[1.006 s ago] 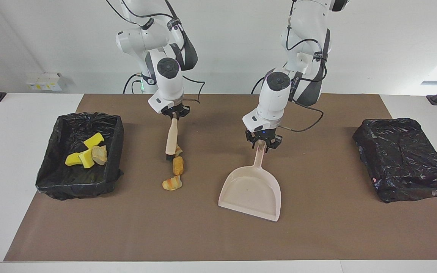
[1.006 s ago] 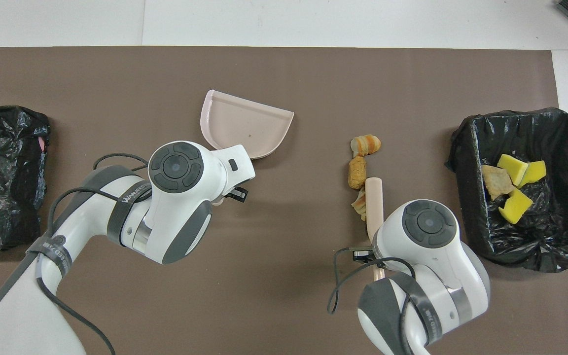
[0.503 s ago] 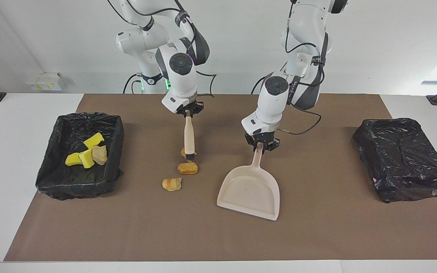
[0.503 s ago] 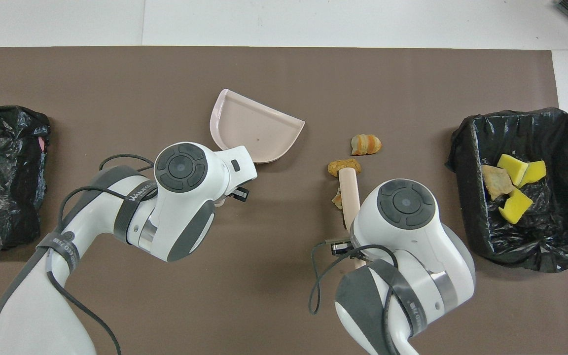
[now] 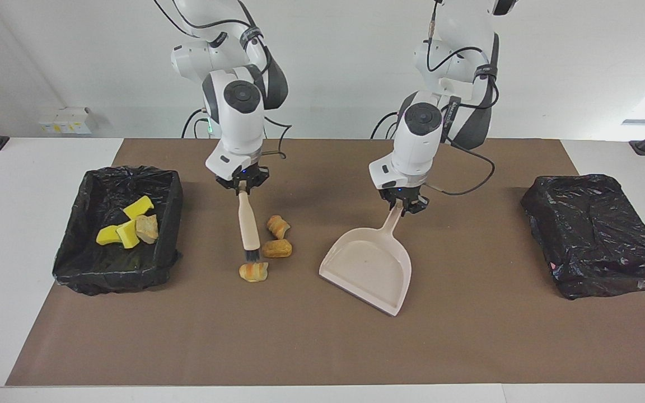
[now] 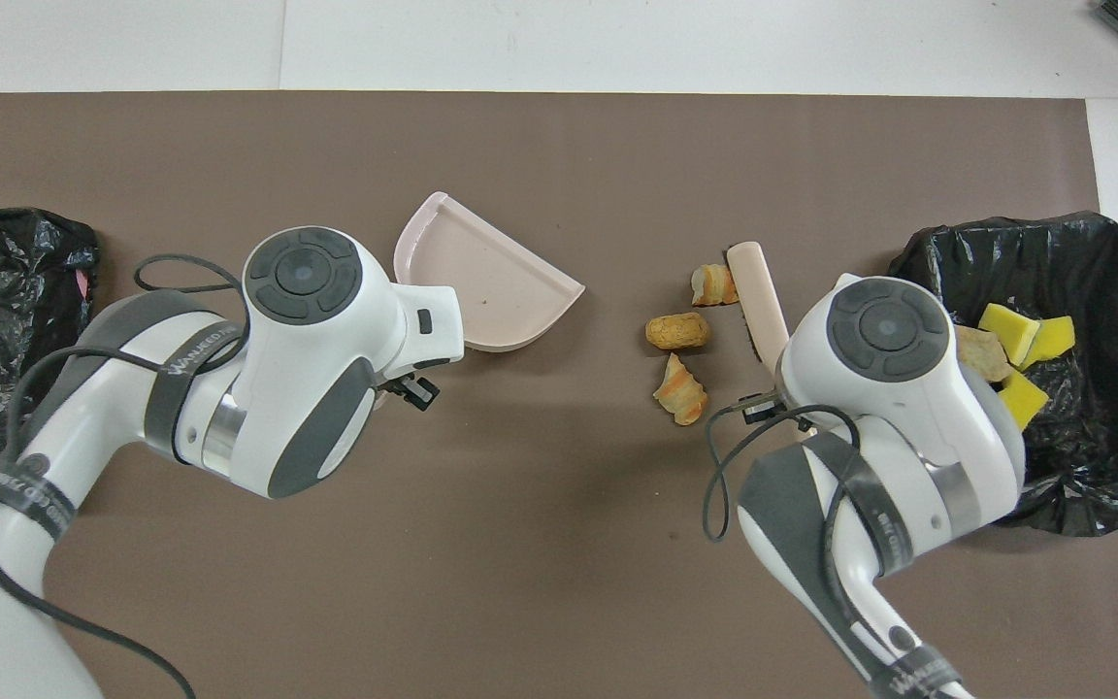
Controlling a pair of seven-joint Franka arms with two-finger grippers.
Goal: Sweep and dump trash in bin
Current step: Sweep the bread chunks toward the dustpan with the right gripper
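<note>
Three tan-orange trash lumps (image 5: 276, 248) (image 6: 678, 330) lie on the brown mat between brush and dustpan. My right gripper (image 5: 242, 187) is shut on the handle of the beige brush (image 5: 248, 226) (image 6: 756, 296); its dark bristles (image 5: 251, 256) stand beside the lump farthest from the robots (image 5: 253, 271), on the bin's side of the lumps. My left gripper (image 5: 402, 206) is shut on the handle of the beige dustpan (image 5: 368, 267) (image 6: 481, 286), whose pan is turned slantwise. The black-lined bin (image 5: 118, 229) (image 6: 1035, 369) holds yellow sponge pieces (image 5: 126, 226) and one tan lump.
A second box wrapped in black plastic (image 5: 597, 235) (image 6: 6, 320) sits at the left arm's end of the table. The brown mat (image 5: 322, 347) covers most of the white table. In the overhead view both wrists hide their own fingertips.
The right gripper swung the brush through the lumps, nudging two toward the dustpan, then carried it back to their bin side. The left gripper closed on the dustpan's handle and turned the pan slightly.
</note>
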